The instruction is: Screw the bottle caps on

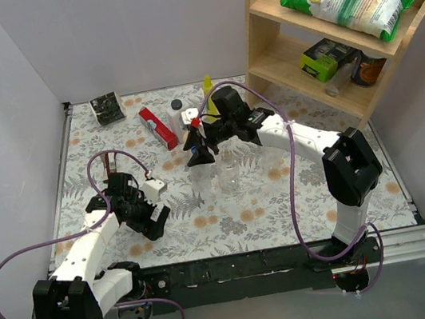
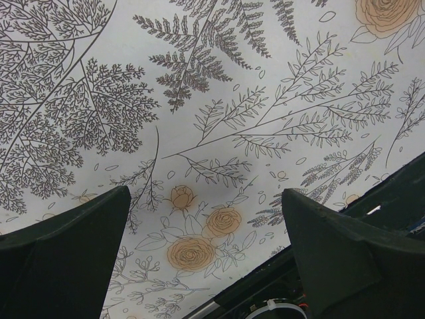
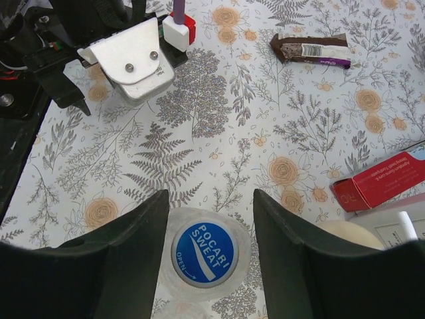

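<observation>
Two clear bottles stand mid-table, one (image 1: 200, 182) under my right gripper (image 1: 198, 152) and another (image 1: 229, 174) just right of it. In the right wrist view a blue cap (image 3: 204, 252) printed POCARI SWEAT sits on top of a clear bottle's shoulder (image 3: 242, 229). My right gripper (image 3: 211, 199) is open above it, with a finger on each side of the cap and a gap to both. My left gripper (image 1: 155, 215) is open and empty, low over the floral cloth, as the left wrist view (image 2: 204, 196) shows. Another cap, a black one, is in view at the back.
A red box (image 1: 157, 128), a slim yellow bottle (image 1: 207, 87), a black lid (image 1: 177, 103) and a dark packet (image 1: 107, 108) lie at the back. A wooden shelf (image 1: 276, 52) stands back right. A snack bar (image 3: 309, 48) lies beyond the right gripper.
</observation>
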### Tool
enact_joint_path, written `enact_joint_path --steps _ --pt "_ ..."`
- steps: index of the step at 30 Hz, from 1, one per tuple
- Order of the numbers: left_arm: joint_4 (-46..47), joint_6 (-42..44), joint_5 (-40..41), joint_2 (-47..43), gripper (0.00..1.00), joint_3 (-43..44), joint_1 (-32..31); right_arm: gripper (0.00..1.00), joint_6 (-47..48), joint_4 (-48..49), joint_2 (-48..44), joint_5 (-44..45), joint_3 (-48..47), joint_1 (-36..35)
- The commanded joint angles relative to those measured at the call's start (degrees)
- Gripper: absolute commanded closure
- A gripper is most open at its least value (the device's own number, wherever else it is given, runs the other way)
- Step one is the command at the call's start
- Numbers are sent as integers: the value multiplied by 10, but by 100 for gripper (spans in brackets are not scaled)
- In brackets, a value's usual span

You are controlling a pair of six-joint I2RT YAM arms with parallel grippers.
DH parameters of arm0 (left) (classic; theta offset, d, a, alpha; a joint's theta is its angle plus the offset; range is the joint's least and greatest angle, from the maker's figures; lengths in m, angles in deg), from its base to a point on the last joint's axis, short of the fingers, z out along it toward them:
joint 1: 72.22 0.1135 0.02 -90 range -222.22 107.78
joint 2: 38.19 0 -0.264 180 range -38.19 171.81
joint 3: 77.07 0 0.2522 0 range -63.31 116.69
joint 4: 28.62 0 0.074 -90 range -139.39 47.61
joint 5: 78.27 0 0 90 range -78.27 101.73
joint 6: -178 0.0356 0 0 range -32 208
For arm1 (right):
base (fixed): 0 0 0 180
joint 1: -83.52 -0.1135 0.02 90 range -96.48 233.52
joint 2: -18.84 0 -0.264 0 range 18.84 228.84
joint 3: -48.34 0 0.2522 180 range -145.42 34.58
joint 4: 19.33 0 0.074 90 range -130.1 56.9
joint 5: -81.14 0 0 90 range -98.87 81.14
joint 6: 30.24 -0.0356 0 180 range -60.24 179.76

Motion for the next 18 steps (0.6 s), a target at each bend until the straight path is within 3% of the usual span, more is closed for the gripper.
enact_joint_path --steps 1,3,4,5,9,13,16,18 --pt "8 1 -1 -2 2 -4 2 37 -8 17 -21 -4 -4 -2" --pt "8 0 -1 -1 2 -4 2 26 -13 19 -23 -10 -6 -2" --pt "7 1 -1 -1 2 -3 2 15 -23 24 -24 -13 -7 -2" --pt "7 1 0 -1 2 -4 2 12 -32 25 -30 -13 -10 -2" --pt "7 1 -2 -10 2 -2 1 10 -79 -6 -54 -12 -69 1" --pt "6 10 -13 -30 2 3 2 8 -109 -83 -96 51 -121 5" --pt "10 6 -4 -42 2 4 2 8 -136 -141 -135 127 -131 6" --pt "26 -8 10 -43 2 10 2 7 -158 -172 -160 225 -136 5"
